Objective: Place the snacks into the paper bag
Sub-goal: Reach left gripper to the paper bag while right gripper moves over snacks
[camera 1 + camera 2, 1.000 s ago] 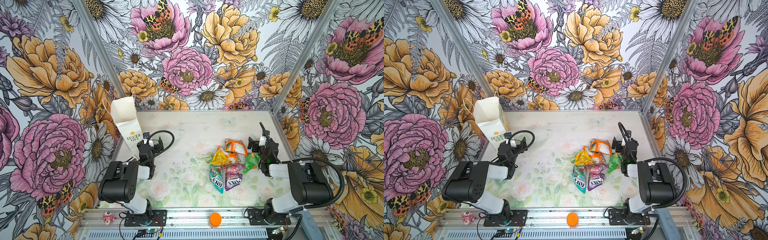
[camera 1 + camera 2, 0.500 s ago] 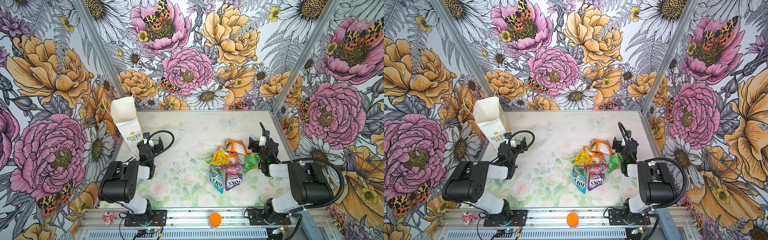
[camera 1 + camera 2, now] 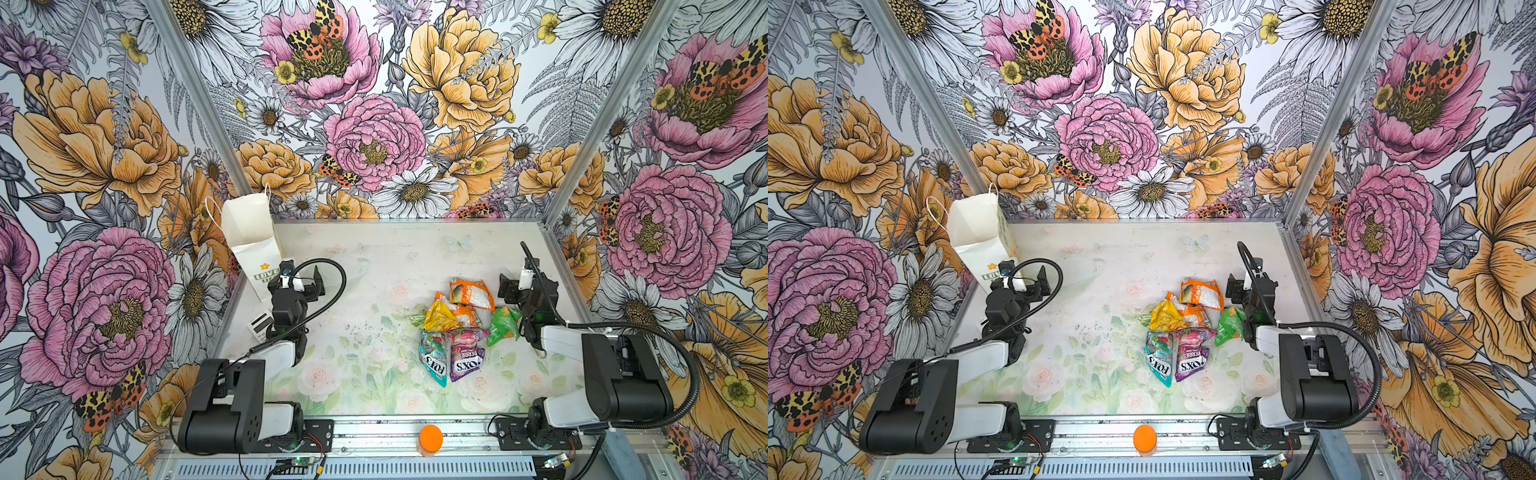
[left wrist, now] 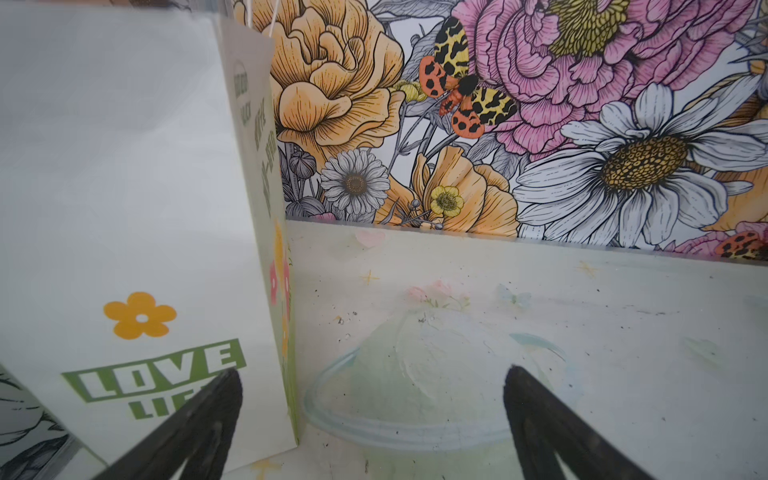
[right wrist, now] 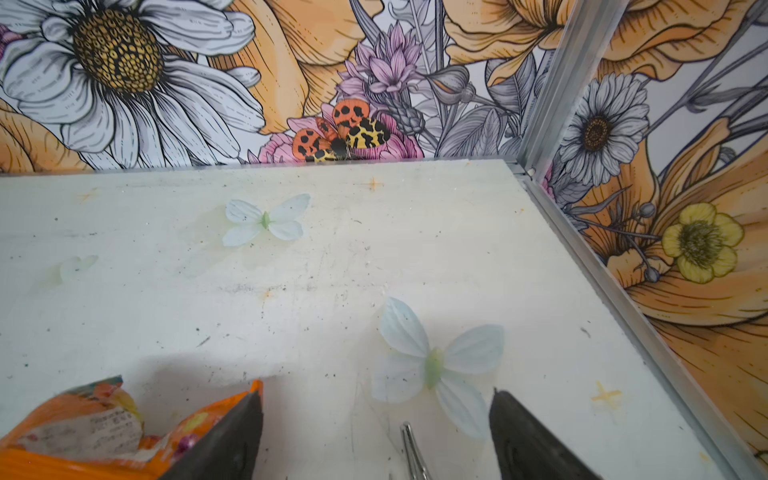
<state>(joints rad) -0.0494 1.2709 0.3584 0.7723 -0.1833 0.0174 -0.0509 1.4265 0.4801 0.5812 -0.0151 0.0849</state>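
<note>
Currently left gripper [image 4: 371, 376] is sitting wide open, empty, beside the upright paper bag [image 3: 253, 237]. Right gripper [image 5: 376, 397] is hovering open beside, maybe touching, an orange packet [image 5: 75, 428]. Snacks [image 3: 455, 328] are lying piled on the table [image 3: 374, 257].

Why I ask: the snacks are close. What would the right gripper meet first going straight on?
The way looks free: ahead of the right gripper lies bare table, then the back wall. The orange packet sits beside one finger, off that line. Tilt unclear; the table could come first.
</note>
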